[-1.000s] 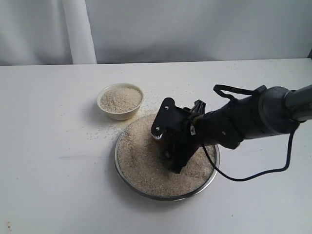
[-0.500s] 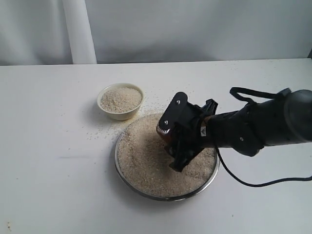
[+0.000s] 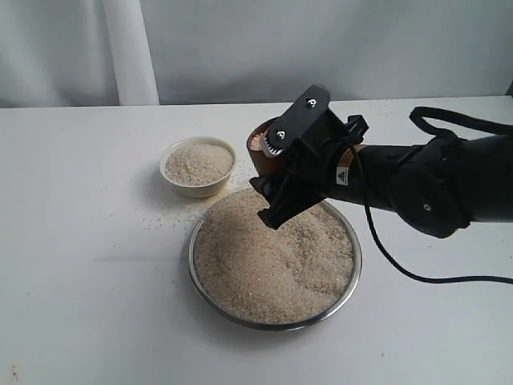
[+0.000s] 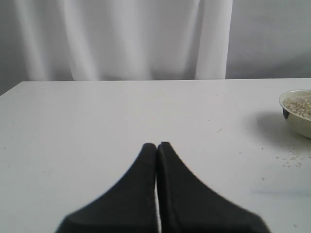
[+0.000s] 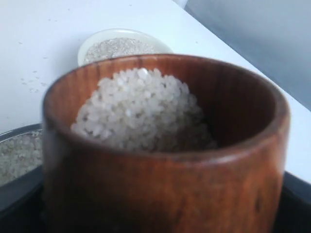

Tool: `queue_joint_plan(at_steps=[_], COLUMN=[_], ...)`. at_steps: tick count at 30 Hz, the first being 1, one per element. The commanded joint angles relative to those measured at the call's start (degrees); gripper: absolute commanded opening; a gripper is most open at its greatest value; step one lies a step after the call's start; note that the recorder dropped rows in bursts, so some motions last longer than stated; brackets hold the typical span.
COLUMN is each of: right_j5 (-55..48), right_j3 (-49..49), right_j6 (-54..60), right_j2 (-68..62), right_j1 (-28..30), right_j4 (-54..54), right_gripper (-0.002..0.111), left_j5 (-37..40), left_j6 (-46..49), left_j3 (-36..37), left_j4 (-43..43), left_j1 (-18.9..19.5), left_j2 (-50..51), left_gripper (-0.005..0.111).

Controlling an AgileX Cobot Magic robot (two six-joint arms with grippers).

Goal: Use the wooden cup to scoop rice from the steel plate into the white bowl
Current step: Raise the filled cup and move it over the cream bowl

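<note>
Steel plate [image 3: 195, 269] sits nearest on the white counter [image 3: 80, 305], wide and shallow. It is heaped almost to the rim with rice [image 3: 272, 265], and the mound rises higher toward its left side. A black cable [image 3: 417, 277] loops down to the counter just beside the plate's right edge.

Above the plate's far rim, the right tool [image 3: 271, 172] holds the wooden cup [image 3: 258, 151] clear of the heap, mouth up. Its jaws are set wide and clamp the cup's sides. In the right wrist view the cup [image 5: 160, 194] fills most of the picture. Its reddish grained wall encloses a mound of pale grains [image 5: 141, 111] piled higher against one side. Part of the plate's rim [image 5: 19, 130] shows behind the cup. The black arm carries a small triangular sticker [image 3: 343, 173] near the wrist, whose mark is too small to read.

Farther back and to the left, the white bowl [image 3: 199, 191] stands on the counter just beside the plate's far-left rim. It is filled nearly level with rice. Loose grains [image 3: 160, 216] lie scattered on the counter around it.

The left tool [image 4: 156, 145] shows only in its own wrist view. Its two black fingers are pressed together on nothing, and it is well apart from the bowl [image 4: 296, 125] at that picture's edge.

Pale curtain [image 3: 321, 48] hangs behind the counter.
</note>
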State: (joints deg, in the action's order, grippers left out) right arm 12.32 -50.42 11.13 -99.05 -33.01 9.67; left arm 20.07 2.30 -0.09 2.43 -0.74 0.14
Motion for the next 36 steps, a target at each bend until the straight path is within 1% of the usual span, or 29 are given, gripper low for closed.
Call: queue_joint_plan(at_steps=[1, 12, 17, 21, 25, 28, 32, 36], right_j5=[0.5, -16.6, -28.3, -36.9, -41.3, -46.5, -57.2, -64.3], right_j3=[-1.0, -16.1, -25.2, -34.7, -44.4, -52.8, -65.0, -76.0], right_j6=[-0.8, -0.5, 1.2, 4.1, 4.2, 4.1, 3.9, 3.9], right_j2=[0.7, 0.6, -2.6, -8.9, -15.9, -21.5, -29.7, -36.0], right_j1=[0.4, 0.4, -0.2, -1.8, -3.0, -3.2, -4.1, -5.3], right_j4=[1.1, 1.1, 1.1, 1.2, 1.4, 1.7, 7.0, 11.2], right_gripper=[0.000, 0.000, 0.000, 0.000, 0.000, 0.000, 0.000, 0.000], left_j5=[-0.3, -0.3, -0.3, -0.3, -0.3, -0.3, -0.3, -0.3], left_j6=[-0.2, -0.2, -0.2, -0.2, -0.2, -0.2, -0.2, -0.2], left_j3=[0.1, 0.1, 0.1, 0.1, 0.1, 0.1, 0.1, 0.1], left_j4=[0.0, 0.0, 0.0, 0.0, 0.0, 0.0, 0.0, 0.0], left_j1=[-0.1, -0.1, -0.1, -0.1, -0.1, -0.1, -0.1, -0.1], left_j2=[-0.1, -0.1, -0.1, -0.1, -0.1, -0.1, -0.1, -0.1], left_gripper=[0.000, 0.000, 0.000, 0.000, 0.000, 0.000, 0.000, 0.000])
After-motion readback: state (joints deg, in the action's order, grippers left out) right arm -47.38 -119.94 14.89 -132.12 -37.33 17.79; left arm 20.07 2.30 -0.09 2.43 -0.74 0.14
